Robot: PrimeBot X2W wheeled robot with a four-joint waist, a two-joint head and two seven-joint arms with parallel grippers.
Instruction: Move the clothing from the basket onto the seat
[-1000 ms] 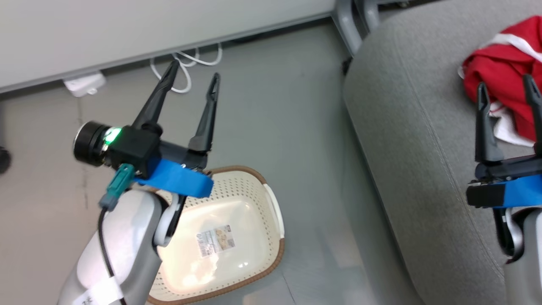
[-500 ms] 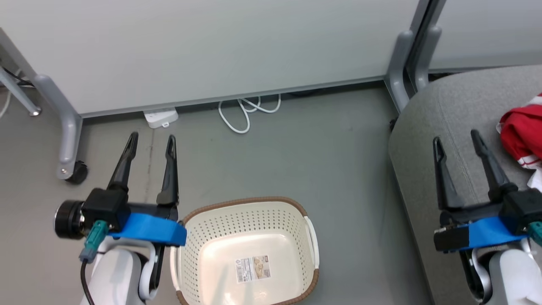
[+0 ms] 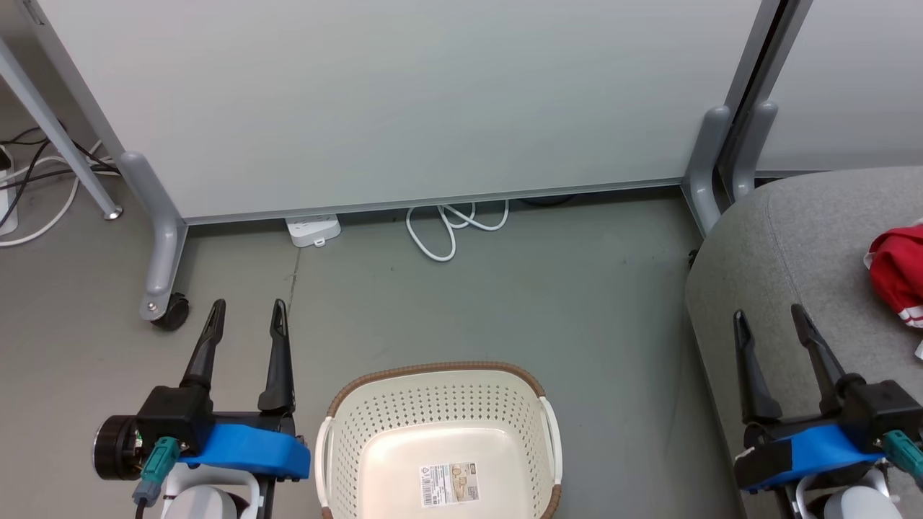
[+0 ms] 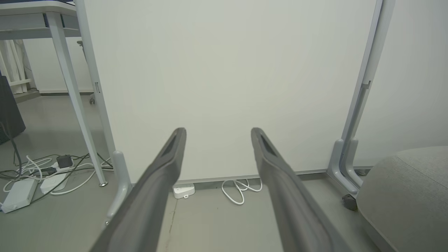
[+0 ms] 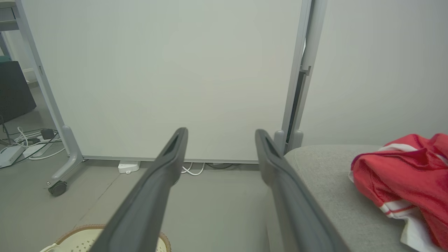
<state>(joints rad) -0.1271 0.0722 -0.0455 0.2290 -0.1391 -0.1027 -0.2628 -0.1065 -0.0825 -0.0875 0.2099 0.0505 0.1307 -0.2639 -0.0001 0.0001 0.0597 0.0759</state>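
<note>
The cream basket (image 3: 440,414) with its brown rim stands on the floor at the bottom middle of the head view, holding nothing but the label on its bottom; its rim (image 5: 105,232) also shows low in the right wrist view. Red clothing (image 3: 898,277) with white stripe trim lies on the grey seat (image 3: 786,252) at the right edge. The right wrist view shows the clothing (image 5: 402,171) bunched on the seat (image 5: 325,178). My left gripper (image 3: 247,312) is open left of the basket, nothing between its fingers. My right gripper (image 3: 768,317) is open over the seat's near edge, left of the clothing.
A white partition panel (image 3: 404,101) on grey wheeled feet (image 3: 162,310) stands behind the basket. A white power strip (image 3: 314,231) and a looped white cable (image 3: 451,223) lie at its base. More cables (image 4: 38,171) and a table leg (image 4: 75,101) are to the left.
The head camera has swung left and tilted up, so the basket and seat shifted in the picture. Both grippers now sit lower, still open and holding nothing.
</note>
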